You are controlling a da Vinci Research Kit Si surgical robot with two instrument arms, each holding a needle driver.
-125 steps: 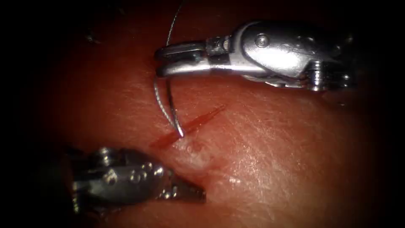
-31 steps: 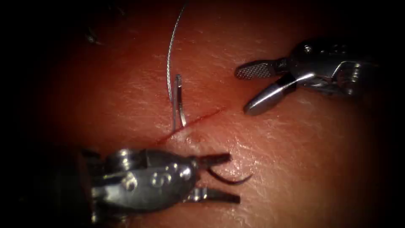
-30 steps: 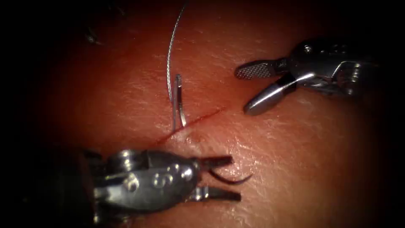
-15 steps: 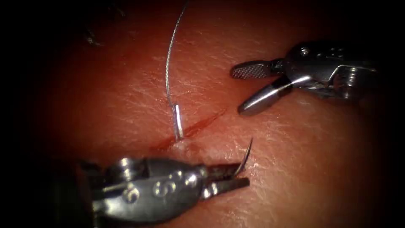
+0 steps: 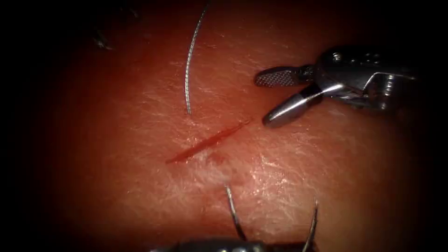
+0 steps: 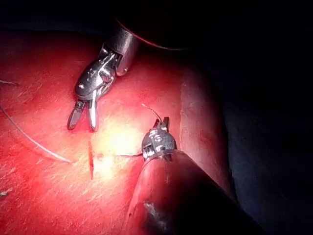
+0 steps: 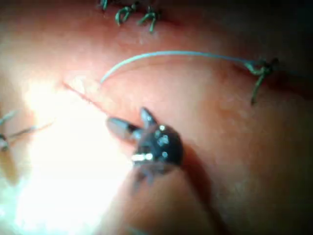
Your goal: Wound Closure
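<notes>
Curved steel needle point(image 5: 275, 224) clenched in left claw point(image 6: 164, 125), clear of tissue point(image 5: 289, 154); right claw point(image 5: 266, 100) gaping, empty.

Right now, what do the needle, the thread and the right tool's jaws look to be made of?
Needle: thin polished metal, glinting along its curve. Thread: pale and finely ribbed, perhaps braided or twisted; fibre unclear. Right tool, jaws open and empty: bright steel-like metal, one inner face cross-hatched.

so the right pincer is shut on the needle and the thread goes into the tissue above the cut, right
Not quite: the right pincer is open and holds nothing, as the endoscope view shows. The needle is held at the left pincer, both its ends standing free of the tissue. The thread does go into the tissue above the cut.
</notes>
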